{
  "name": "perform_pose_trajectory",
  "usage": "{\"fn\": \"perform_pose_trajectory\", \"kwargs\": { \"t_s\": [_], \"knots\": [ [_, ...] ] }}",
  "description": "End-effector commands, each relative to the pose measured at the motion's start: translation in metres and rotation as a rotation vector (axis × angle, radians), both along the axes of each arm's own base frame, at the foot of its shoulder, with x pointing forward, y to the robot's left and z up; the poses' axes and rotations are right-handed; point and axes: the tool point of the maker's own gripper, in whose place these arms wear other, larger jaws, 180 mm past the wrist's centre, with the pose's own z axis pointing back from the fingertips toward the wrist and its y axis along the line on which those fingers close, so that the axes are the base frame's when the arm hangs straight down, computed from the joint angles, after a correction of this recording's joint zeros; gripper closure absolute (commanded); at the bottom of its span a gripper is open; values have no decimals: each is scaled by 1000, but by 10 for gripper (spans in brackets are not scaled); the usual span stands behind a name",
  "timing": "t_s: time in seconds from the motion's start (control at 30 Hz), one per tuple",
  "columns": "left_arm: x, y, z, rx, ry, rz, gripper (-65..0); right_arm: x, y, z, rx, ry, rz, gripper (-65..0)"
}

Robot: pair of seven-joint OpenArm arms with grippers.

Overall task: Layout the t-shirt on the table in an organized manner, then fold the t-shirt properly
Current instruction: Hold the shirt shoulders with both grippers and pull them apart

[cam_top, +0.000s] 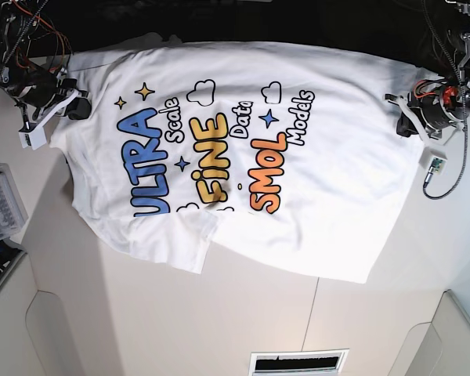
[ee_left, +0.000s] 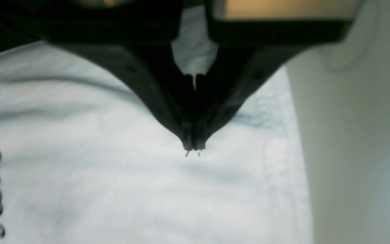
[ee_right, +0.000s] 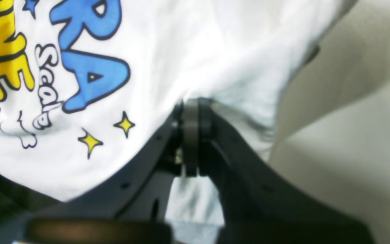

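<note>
The white t-shirt (cam_top: pixel 243 157) lies print-up and spread out on the off-white table (cam_top: pixel 125 313), with one sleeve (cam_top: pixel 172 247) folded at its near left. My right gripper (cam_top: pixel 72 106) is at the shirt's left edge. In the right wrist view it (ee_right: pixel 191 103) is shut, and the t-shirt (ee_right: pixel 215 51) bunches around its tips. My left gripper (cam_top: pixel 403 106) is at the right edge by the hem. In the left wrist view it (ee_left: pixel 193 148) is shut, its tips above the t-shirt (ee_left: pixel 113 176). No fold of cloth shows between them.
A grey tray (cam_top: pixel 1 205) sits at the left table edge. My left gripper's wrist camera and its cable hang right of the shirt. A slotted opening (cam_top: pixel 298 362) is at the near edge. Bare table (ee_left: pixel 350 142) lies beyond the hem.
</note>
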Motion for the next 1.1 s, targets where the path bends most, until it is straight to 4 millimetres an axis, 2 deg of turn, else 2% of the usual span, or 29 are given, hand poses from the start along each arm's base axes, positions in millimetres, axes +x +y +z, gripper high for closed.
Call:
{"fn": "perform_pose_trajectory", "kwargs": {
  "t_s": [0.0,0.1,0.3,0.5,0.6,0.77,1.07],
  "knots": [
    [9,6,16,18,-50,-10,0,-7,-7,-3,-27,33,6,0],
    [1,7,15,39,5,-18,0,-7,-7,-3,-29,35,6,0],
    [-18,12,-3,38,102,1,0,-6,-6,-2,-25,31,5,0],
    [-24,21,-24,0,120,52,0,-3,-6,-2,-26,25,4,0],
    [-15,25,-27,-14,104,77,0,3,-7,0,-35,3,-2,0],
    [13,31,-23,-34,63,111,0,11,-13,2,-69,-10,-13,0],
    [43,32,-19,-61,13,131,0,42,-18,12,-97,-67,-57,0]
  ]
}}
